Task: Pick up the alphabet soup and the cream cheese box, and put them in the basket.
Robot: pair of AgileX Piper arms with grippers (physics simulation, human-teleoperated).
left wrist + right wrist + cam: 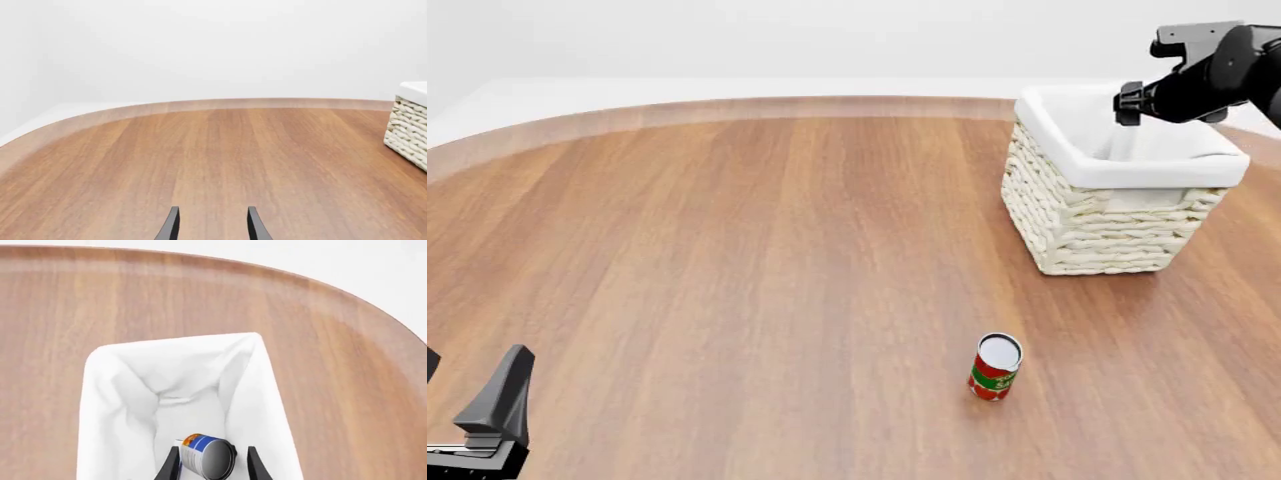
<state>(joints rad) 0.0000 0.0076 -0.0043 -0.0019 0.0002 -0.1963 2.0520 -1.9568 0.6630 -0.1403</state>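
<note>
Inside the basket (267,405), low in the right wrist view, the alphabet soup (207,456) lies on its side on the white cloth lining (133,390), its blue and orange label and grey end showing. The tips of the right gripper (213,465) stand on either side of the can with their jaws apart; whether they touch it cannot be told. No cream cheese box can be made out in any view.

In the front view the basket (1094,225) sits at the upper right of the frame on the wooden table (734,260), cream woven walls below a folded white rim. The right arm (1208,75) enters from the upper right corner and hangs over the basket's far side, pointing down into it.

Lower centre-right, well apart from the basket, a red and green can (996,367) stands upright on the wood.

The table is brown with a rounded far edge, and beyond it is a plain white floor and wall. At the lower left corner the left gripper (474,405) rests low near the table edge; in its own wrist view its fingertips (170,225) stand apart over bare wood, with a corner of the basket (407,130) at the right edge.
</note>
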